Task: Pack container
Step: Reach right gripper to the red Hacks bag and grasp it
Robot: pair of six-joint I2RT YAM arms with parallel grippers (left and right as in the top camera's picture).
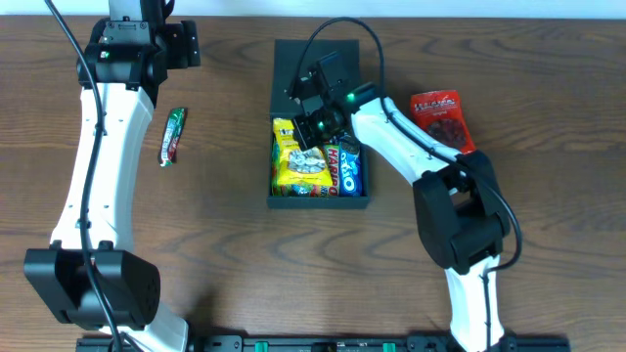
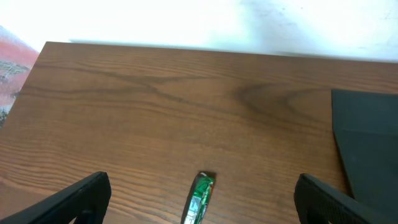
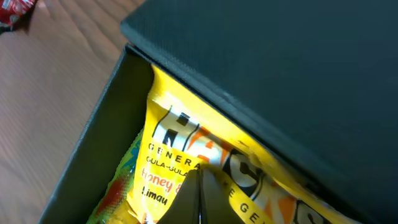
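Note:
The dark teal-green container (image 1: 321, 202) stands open at mid table with its flap lid (image 1: 315, 64) laid back. It holds a yellow snack packet (image 1: 298, 166), a Haribo packet and a blue Oreo pack (image 1: 350, 168). My right gripper (image 1: 313, 127) is inside the box. In the right wrist view its fingers (image 3: 199, 190) are shut together, tips against a yellow candy packet (image 3: 168, 155) under the lid (image 3: 280, 68). My left gripper (image 1: 183, 44) is open at the far left. In its wrist view the wide-open fingers (image 2: 203, 184) frame a green packet (image 2: 199, 200) on the table.
The green packet (image 1: 173, 135) lies left of the box. A red snack packet (image 1: 442, 117) lies right of it, beside the right arm. The container's lid edge (image 2: 367, 143) shows at the right of the left wrist view. The table's far edge is close behind.

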